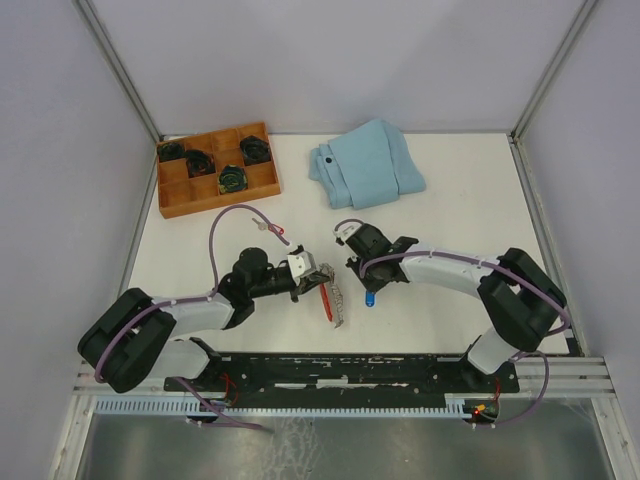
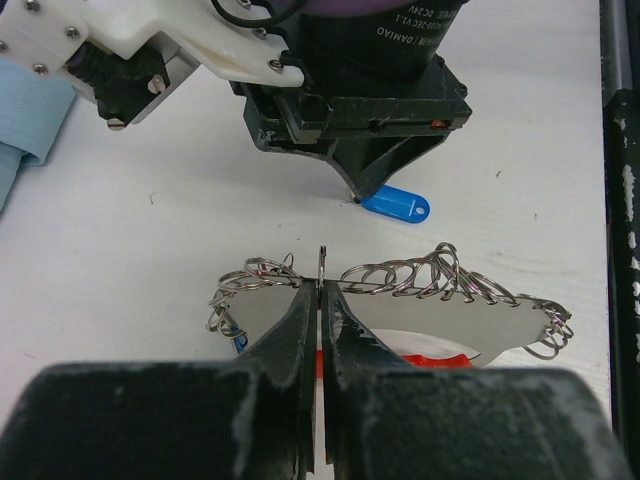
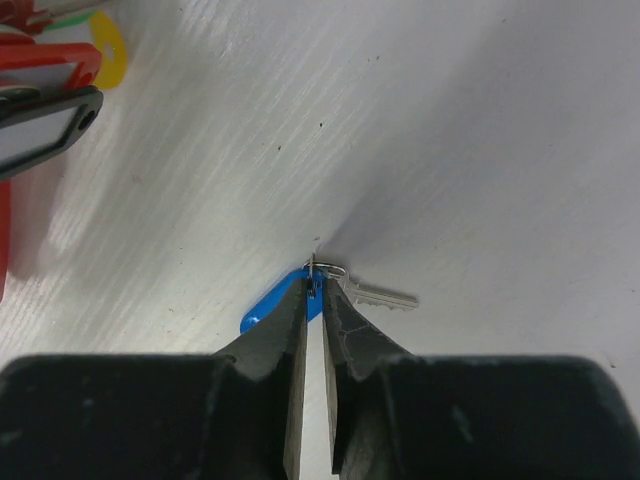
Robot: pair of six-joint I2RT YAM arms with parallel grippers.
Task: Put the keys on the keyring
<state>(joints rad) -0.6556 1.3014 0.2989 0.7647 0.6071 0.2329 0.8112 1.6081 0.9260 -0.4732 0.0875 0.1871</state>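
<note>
The keyring [image 1: 331, 303], a red strip with a row of silvery loops [image 2: 405, 277], is held up mid-table. My left gripper [image 1: 318, 284] is shut on one upright loop of it [image 2: 322, 268]. A key with a blue tag [image 1: 370, 298] lies just right of the keyring. My right gripper [image 1: 367, 287] is shut on the small ring joining the blue tag [image 3: 262, 312] and the silver key [image 3: 386, 296], tips down at the table. The blue tag also shows in the left wrist view [image 2: 397, 205] under the right gripper. Red [image 3: 45, 62] and yellow [image 3: 112, 46] tags show at the upper left of the right wrist view.
A wooden compartment tray [image 1: 263, 187] with dark objects stands at the back left. A folded light-blue cloth [image 1: 366, 162] lies at the back centre. A black rail [image 1: 350, 368] runs along the near edge.
</note>
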